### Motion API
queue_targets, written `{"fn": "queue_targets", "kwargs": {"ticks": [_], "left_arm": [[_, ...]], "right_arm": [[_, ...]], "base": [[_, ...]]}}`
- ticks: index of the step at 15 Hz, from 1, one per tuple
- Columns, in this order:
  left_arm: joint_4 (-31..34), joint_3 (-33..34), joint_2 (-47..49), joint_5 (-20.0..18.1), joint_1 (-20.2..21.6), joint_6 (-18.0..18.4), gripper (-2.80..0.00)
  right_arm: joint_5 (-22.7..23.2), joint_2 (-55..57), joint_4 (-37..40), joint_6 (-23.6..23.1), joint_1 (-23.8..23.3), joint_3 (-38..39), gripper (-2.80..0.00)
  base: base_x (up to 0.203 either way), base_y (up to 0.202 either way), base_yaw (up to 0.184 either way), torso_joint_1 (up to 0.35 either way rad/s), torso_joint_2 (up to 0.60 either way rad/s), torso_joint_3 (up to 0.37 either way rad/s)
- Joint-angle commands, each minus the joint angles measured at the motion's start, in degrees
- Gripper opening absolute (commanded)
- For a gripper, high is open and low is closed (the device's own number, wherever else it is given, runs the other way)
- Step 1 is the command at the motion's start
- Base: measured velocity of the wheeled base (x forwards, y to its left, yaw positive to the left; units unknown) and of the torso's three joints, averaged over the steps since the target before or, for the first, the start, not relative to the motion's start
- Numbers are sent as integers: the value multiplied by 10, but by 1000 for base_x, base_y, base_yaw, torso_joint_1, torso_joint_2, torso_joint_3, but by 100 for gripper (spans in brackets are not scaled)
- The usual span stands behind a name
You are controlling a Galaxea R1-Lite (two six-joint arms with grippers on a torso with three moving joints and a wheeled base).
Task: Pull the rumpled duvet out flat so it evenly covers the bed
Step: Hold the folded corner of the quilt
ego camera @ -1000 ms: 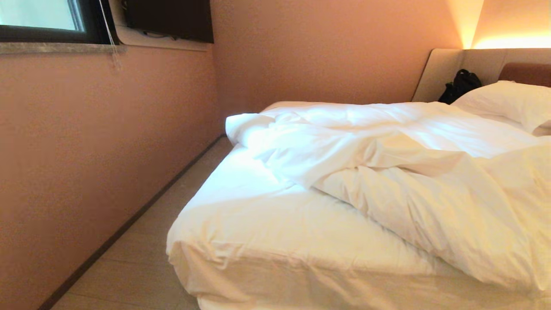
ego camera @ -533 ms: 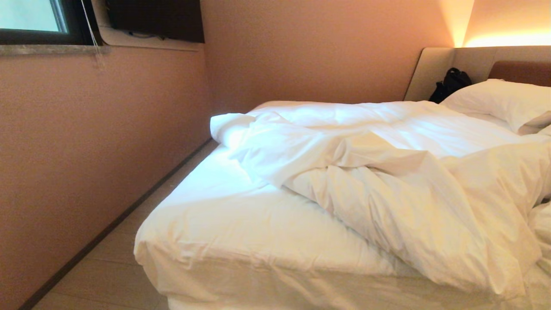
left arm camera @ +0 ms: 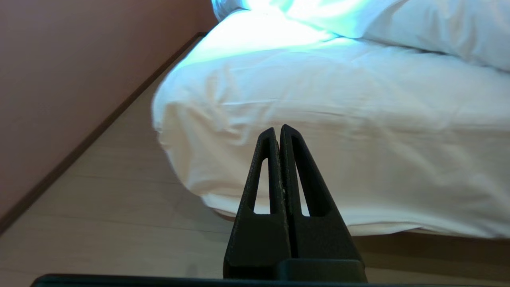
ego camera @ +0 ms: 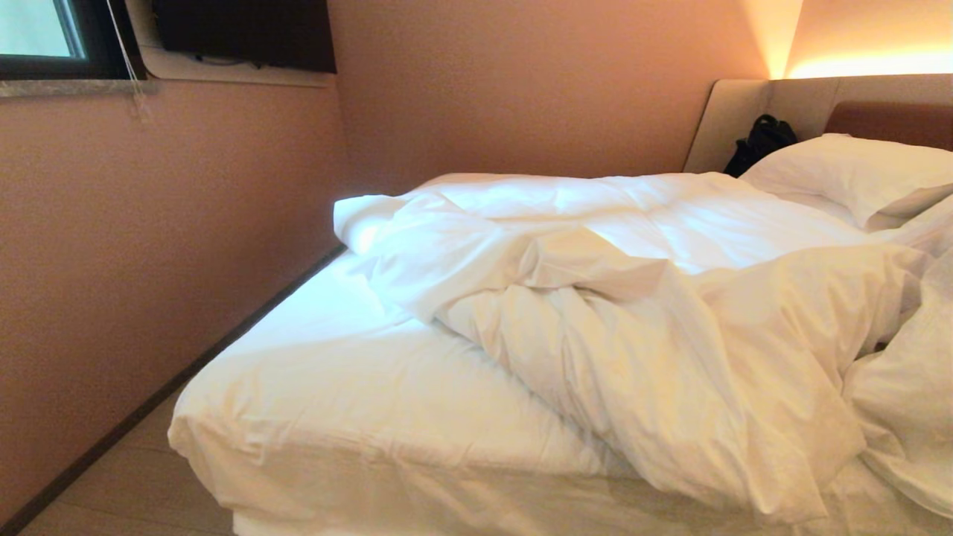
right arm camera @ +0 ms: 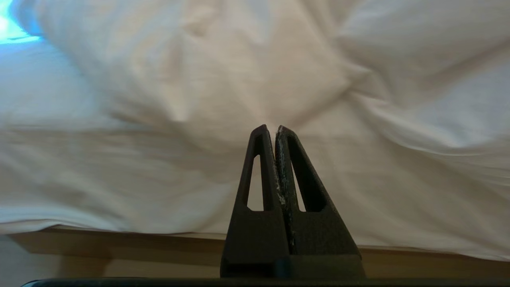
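The puffy white duvet (ego camera: 633, 313) lies bunched and folded back over the middle and right of the bed (ego camera: 357, 394), leaving the near left corner of the sheeted mattress bare. Neither arm shows in the head view. In the left wrist view my left gripper (left arm camera: 277, 129) is shut and empty, held off the bed's near corner (left arm camera: 239, 119) above the floor. In the right wrist view my right gripper (right arm camera: 271, 129) is shut and empty, facing the duvet (right arm camera: 239, 79) where it hangs over the bed's foot, apart from it.
A pinkish wall (ego camera: 149, 238) runs along the bed's left side, leaving a narrow strip of pale floor (ego camera: 126, 476). A pillow (ego camera: 849, 175) and a black bag (ego camera: 759, 141) lie by the padded headboard (ego camera: 744, 112). A window (ego camera: 37, 30) is high on the left.
The whole head view has shifted left, so the camera has moved rightward along the bed's foot; more of the duvet's right part shows. Nothing on the bed itself has moved.
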Motion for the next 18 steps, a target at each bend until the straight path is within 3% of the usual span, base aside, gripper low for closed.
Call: {"fn": "queue_targets", "kwargs": {"ticks": [1, 18], "left_arm": [[0, 0, 0, 0, 0, 0, -280], [1, 0, 0, 0, 0, 0, -280]], "right_arm": [[1, 1, 0, 0, 0, 0, -280], [1, 1, 1, -2, 0, -1, -280]], "base": [[0, -195, 0, 4, -1, -3], [0, -195, 1, 2, 2, 1]]}}
